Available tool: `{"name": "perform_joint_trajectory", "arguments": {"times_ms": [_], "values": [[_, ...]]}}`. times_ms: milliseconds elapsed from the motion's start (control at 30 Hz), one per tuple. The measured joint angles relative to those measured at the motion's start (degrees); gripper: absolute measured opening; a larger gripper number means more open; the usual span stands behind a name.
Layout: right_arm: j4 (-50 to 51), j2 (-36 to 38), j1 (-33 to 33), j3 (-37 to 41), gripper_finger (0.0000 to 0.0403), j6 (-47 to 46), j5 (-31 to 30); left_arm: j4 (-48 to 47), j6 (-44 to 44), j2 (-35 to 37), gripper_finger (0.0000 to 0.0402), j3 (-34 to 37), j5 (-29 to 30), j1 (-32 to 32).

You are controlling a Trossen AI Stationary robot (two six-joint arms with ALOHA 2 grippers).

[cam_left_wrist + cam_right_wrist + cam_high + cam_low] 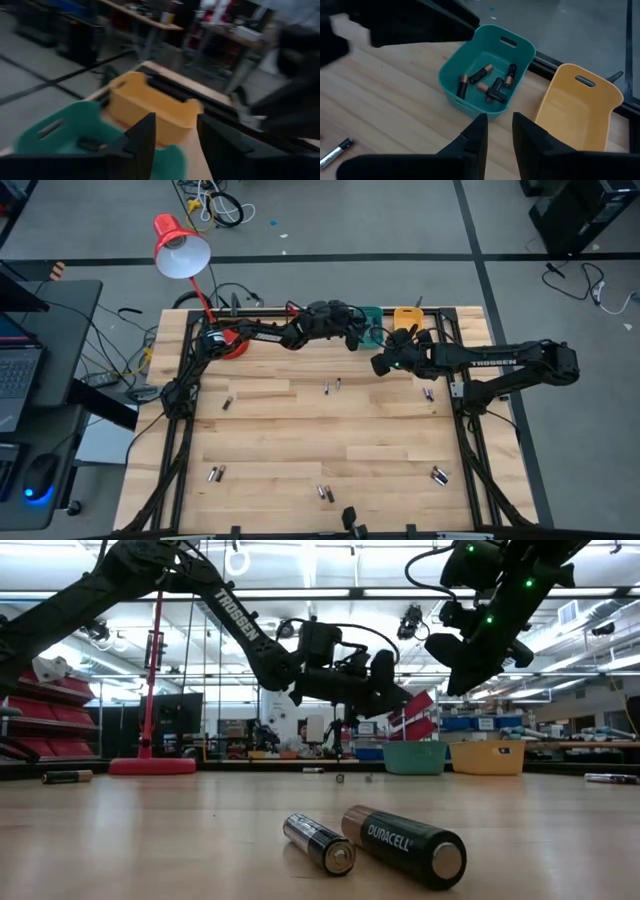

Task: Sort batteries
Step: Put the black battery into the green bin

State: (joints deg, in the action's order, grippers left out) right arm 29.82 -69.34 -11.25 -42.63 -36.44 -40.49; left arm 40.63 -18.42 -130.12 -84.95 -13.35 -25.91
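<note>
Left gripper [175, 135] above teal bin [487, 67], fingers parted, nothing between. Clear upward before swinging. Right gripper [499, 131] nearby, empty, jaws narrowly apart; yellow bin [577, 107] beside.

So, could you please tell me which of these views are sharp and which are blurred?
Left wrist view: smeared throughout, teal bin and yellow bin soft. Right wrist view: bins and batteries sharp, dark blurred arm at one edge. Low view: the two nearest batteries crisp, ceiling lights glaring. High view: evenly lit, clear.
</note>
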Motion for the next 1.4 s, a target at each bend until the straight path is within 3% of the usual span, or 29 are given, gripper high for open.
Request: {"name": "perform_joint_trajectory", "arguments": {"times_ms": [100, 267, 433, 633, 800, 900, 1200, 1400], "values": [[-0.2, 0.0, 0.0, 0.0, 0.0076, 0.3, -0.3, -2.0, 1.3, 1.7, 0.0174, 0.0, -5.5, 0.0], [-0.2, 0.0, 0.1, 0.0, 0.0076, 0.4, -0.4, -10.5, 4.0, 5.8, 0.0183, -0.1, -8.1, -0.3], [-0.1, 0.0, 0.2, 0.0, 0.0077, 0.5, -0.4, -28.3, 11.5, 11.2, 0.0183, -0.1, -11.0, -0.3], [0.5, 0.0, 0.8, 0.0, 0.0079, 0.6, -0.4, -51.5, 20.8, 17.1, 0.0182, -0.1, -9.8, 0.1], [1.5, 0.0, 1.4, 0.1, 0.0079, 1.0, -0.3, -70.1, 25.9, 21.7, 0.0182, 3.6, -2.0, 2.8], [1.2, 0.0, 2.2, 1.2, 0.0080, 1.0, -0.3, -71.7, 24.2, 25.6, 0.0182, 9.0, 2.3, 4.1], [-6.1, 0.0, 2.5, 5.9, 0.0083, 0.6, -0.9, -65.1, 13.1, 40.4, 0.0181, 28.1, 8.8, 7.0], [-10.7, 0.0, 2.5, 7.0, 0.0084, 1.0, -0.1, -65.9, 5.9, 48.9, 0.0181, 37.8, 12.7, 8.7]]}}
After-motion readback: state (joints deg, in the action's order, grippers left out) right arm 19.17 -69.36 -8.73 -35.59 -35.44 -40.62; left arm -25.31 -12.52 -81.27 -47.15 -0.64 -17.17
